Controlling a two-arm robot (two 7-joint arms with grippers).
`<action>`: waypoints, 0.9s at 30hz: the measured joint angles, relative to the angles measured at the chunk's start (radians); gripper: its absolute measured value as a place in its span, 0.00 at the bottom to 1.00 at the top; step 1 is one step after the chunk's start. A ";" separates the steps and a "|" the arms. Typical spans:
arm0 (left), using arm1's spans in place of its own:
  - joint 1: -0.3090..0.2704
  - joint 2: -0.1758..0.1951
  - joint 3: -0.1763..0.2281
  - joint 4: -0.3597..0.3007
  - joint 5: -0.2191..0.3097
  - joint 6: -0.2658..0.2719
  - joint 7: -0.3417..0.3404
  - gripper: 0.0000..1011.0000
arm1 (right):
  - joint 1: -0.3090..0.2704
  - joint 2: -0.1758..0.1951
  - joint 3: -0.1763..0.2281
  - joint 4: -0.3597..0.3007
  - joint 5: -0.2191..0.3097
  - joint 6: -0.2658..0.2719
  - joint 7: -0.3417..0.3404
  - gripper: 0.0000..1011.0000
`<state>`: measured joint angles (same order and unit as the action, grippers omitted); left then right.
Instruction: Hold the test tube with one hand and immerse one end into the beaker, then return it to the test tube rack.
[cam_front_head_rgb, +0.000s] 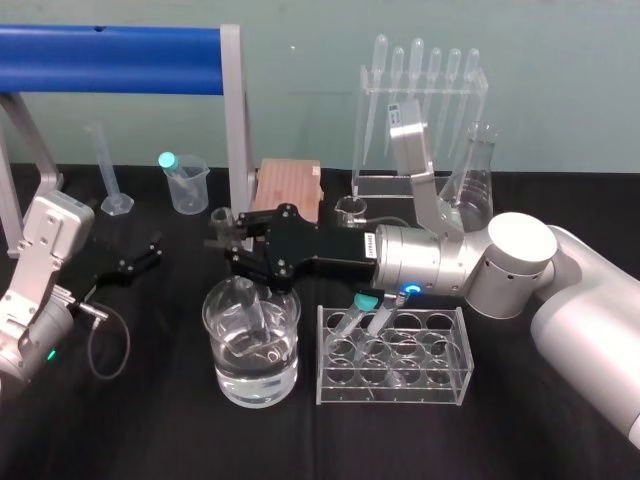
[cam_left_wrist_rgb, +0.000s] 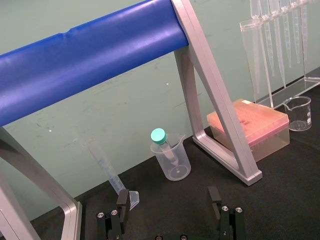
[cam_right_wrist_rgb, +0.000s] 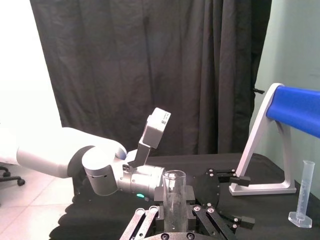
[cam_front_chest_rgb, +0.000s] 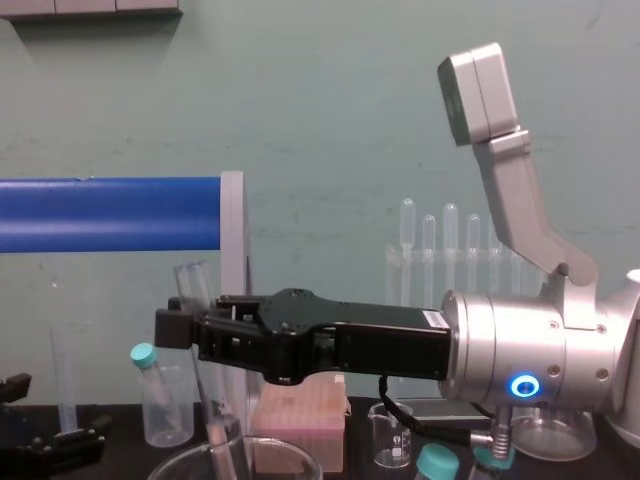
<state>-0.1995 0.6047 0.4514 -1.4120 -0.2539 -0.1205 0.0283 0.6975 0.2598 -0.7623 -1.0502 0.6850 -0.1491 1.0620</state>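
Observation:
My right gripper (cam_front_head_rgb: 235, 245), long and black on a silver wrist with a blue ring, is shut on the test tube (cam_front_head_rgb: 222, 217). It holds this clear, open-rimmed tube slightly tilted over the wide glass beaker (cam_front_head_rgb: 212, 318), which holds water. The tube's lower end dips inside the beaker. In the chest view the test tube (cam_front_chest_rgb: 196, 285) rises above the right gripper (cam_front_chest_rgb: 185, 325). The right wrist view shows the test tube (cam_right_wrist_rgb: 174, 197) clamped between both fingers. The clear test tube rack (cam_front_head_rgb: 440, 372) stands right of the beaker, under my right wrist. My left gripper (cam_front_head_rgb: 135, 262) rests open at the far left.
A blue-bar frame (cam_front_head_rgb: 235, 120) stands behind the beaker. Near it are a plastic beaker (cam_front_head_rgb: 188, 185) with a teal-capped tube, a graduated cylinder (cam_front_head_rgb: 108, 170) and a pink box (cam_front_head_rgb: 290, 185). A pipette stand (cam_front_head_rgb: 420, 110), conical flask (cam_front_head_rgb: 478, 170) and small glass beaker (cam_front_head_rgb: 350, 210) stand at the back right.

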 joint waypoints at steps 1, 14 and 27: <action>0.000 0.000 0.000 0.000 0.000 0.000 0.000 0.99 | 0.000 0.000 -0.001 0.001 -0.001 0.002 0.000 0.22; 0.000 0.000 0.000 0.000 0.000 0.000 0.000 0.99 | -0.005 0.006 -0.007 0.002 -0.008 0.024 0.004 0.22; 0.000 0.000 0.000 0.000 0.000 0.000 0.000 0.99 | -0.006 0.007 -0.008 0.000 -0.009 0.029 0.004 0.22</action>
<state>-0.1995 0.6047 0.4514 -1.4120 -0.2539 -0.1205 0.0283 0.6912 0.2671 -0.7705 -1.0498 0.6758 -0.1202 1.0662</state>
